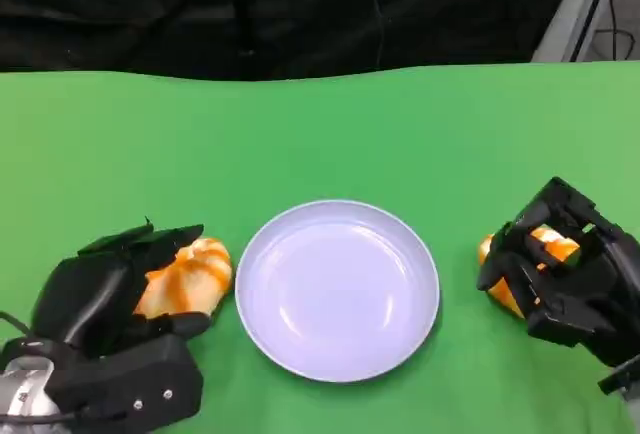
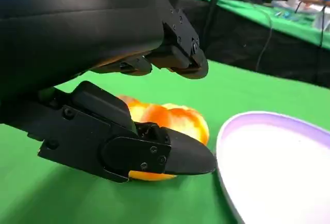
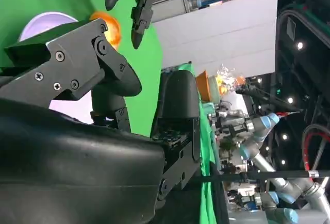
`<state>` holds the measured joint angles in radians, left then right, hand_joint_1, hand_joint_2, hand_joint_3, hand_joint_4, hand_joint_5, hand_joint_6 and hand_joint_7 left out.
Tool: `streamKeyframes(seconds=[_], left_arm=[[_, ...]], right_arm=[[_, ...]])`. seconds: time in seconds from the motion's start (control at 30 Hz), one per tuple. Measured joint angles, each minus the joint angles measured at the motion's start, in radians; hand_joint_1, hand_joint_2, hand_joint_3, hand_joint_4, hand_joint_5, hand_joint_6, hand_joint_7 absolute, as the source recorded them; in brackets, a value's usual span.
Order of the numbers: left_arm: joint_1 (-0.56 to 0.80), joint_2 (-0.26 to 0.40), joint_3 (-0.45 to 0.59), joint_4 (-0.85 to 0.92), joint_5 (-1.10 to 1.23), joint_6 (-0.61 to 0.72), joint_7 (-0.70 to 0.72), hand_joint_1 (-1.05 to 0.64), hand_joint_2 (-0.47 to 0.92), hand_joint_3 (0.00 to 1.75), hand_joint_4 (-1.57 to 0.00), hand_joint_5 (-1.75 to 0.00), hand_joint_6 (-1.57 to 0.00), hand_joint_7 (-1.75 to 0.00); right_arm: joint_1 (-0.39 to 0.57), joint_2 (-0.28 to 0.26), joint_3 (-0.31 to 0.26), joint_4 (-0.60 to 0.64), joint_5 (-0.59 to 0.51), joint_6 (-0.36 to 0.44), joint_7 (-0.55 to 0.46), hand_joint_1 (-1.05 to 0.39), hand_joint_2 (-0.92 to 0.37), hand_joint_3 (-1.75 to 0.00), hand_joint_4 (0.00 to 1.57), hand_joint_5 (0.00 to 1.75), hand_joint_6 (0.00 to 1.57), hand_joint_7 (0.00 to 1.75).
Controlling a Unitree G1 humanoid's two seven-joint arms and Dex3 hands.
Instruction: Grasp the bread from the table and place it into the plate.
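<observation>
A white plate (image 1: 337,289) lies on the green table between two orange-and-white breads. My left hand (image 1: 110,324) cups the left bread (image 1: 190,274), which rests on the cloth just left of the plate. In the left wrist view the thumb (image 2: 154,157) lies against the bread (image 2: 170,121), while the fingers (image 2: 175,59) hover above it with a gap. My right hand (image 1: 565,274) hovers above the right bread (image 1: 545,246), fingers curled around nothing; that bread lies on the table right of the plate. The right wrist view looks past my right hand (image 3: 77,79) to the plate (image 3: 46,20) and the left bread (image 3: 111,30).
The green cloth (image 1: 320,134) runs back to a dark curtain beyond the table's far edge. A metal stand (image 1: 580,4) rises at the back right. Open cloth lies behind the plate.
</observation>
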<state>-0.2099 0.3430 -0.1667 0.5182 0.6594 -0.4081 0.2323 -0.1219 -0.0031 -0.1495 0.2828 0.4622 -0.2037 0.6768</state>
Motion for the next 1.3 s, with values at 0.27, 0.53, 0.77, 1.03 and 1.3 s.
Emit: streamKeyframes(seconds=[0.27, 0.53, 0.77, 1.03, 1.3], left_arm=[[-0.035, 0.001, -0.034, 0.068, -0.005, 0.006, 0.0, -0.84, 0.92, 0.33, -0.37, -0.01, -0.45, 0.0], [-0.076, 0.005, -0.063, 0.149, -0.005, 0.012, 0.002, -0.85, 0.92, 0.35, -0.36, 0.0, -0.48, -0.01], [-0.105, 0.005, -0.088, 0.205, -0.005, 0.016, 0.021, -0.8, 0.92, 0.34, -0.37, 0.0, -0.49, -0.01], [-0.144, 0.006, -0.116, 0.282, -0.02, -0.008, 0.034, -0.21, 0.92, 0.04, -0.39, 0.0, -0.5, 0.0], [-0.145, 0.014, -0.128, 0.289, -0.042, -0.028, 0.023, -0.06, 0.91, 0.02, -0.38, 0.0, -0.51, 0.0]], right_arm=[[0.002, 0.0, 0.0, -0.005, 0.0, 0.003, -0.006, 0.03, -0.58, -1.2, 0.49, 1.75, 0.4, 1.57], [0.006, 0.0, 0.001, -0.024, 0.001, 0.008, -0.007, 0.05, -0.59, -1.22, 0.5, 1.75, 0.39, 1.6], [0.009, 0.0, 0.002, -0.035, 0.001, 0.009, -0.009, 0.07, -0.6, -1.23, 0.5, 1.75, 0.38, 1.62], [0.01, 0.0, 0.002, -0.037, 0.002, 0.018, -0.011, 0.07, -0.59, -1.23, 0.5, 1.75, 0.37, 1.64], [0.01, 0.0, 0.001, -0.037, 0.002, 0.018, -0.011, 0.07, -0.59, -1.23, 0.5, 1.75, 0.36, 1.64]])
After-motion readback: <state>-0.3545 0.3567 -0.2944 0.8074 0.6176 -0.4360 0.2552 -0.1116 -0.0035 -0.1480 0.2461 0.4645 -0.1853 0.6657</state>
